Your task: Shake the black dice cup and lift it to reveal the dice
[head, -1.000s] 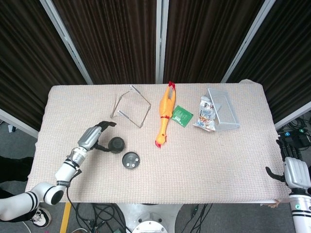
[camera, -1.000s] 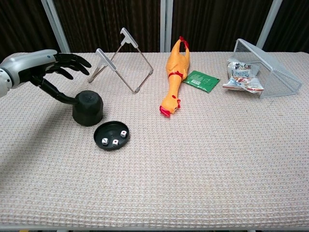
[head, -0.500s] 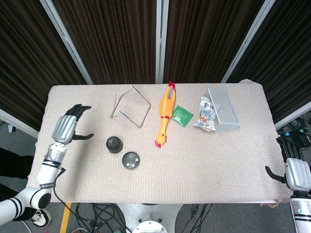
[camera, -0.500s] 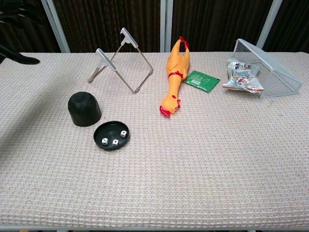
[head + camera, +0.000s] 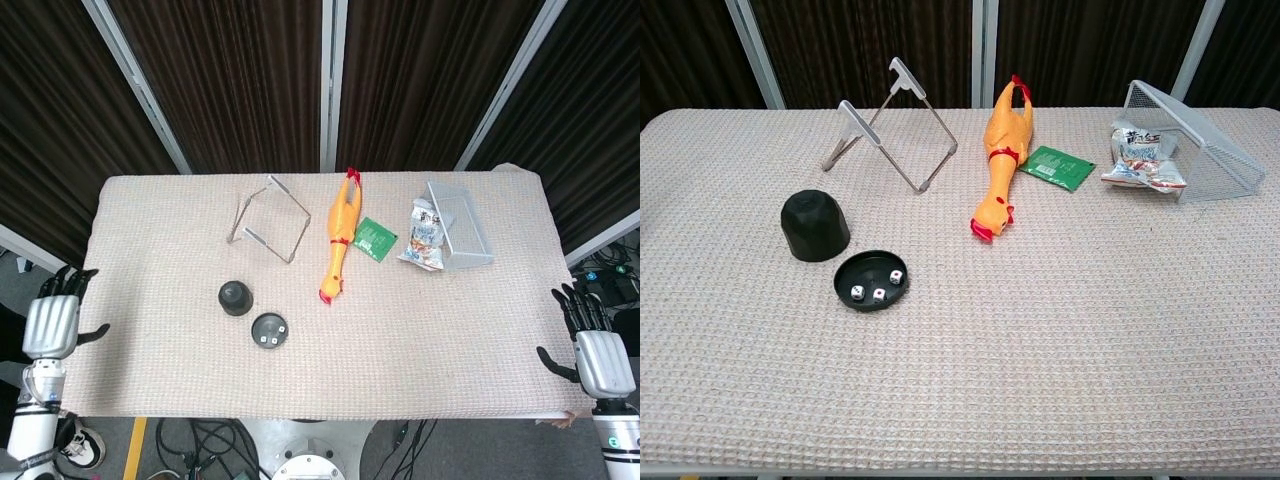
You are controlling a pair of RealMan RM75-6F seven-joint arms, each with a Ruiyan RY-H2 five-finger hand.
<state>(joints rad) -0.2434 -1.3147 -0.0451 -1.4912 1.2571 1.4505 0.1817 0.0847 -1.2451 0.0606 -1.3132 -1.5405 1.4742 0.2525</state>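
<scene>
The black dice cup point(image 5: 815, 226) stands mouth-down at left centre, just beside its round black tray point(image 5: 871, 280) holding three white dice point(image 5: 879, 293). At upper right, a wire basket point(image 5: 1193, 140) lies tipped, a snack packet point(image 5: 1143, 157) at its mouth. Both the left hand point(image 5: 52, 325) and right hand point(image 5: 598, 361) hang off the table edges, fingers apart, empty.

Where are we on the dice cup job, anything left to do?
Looks done: the black dice cup stands mouth-down on the table, beside its round base, where the dice lie uncovered. Nothing is in hand: left hand and right hand are open at the table's ends. I see nothing left.
</scene>
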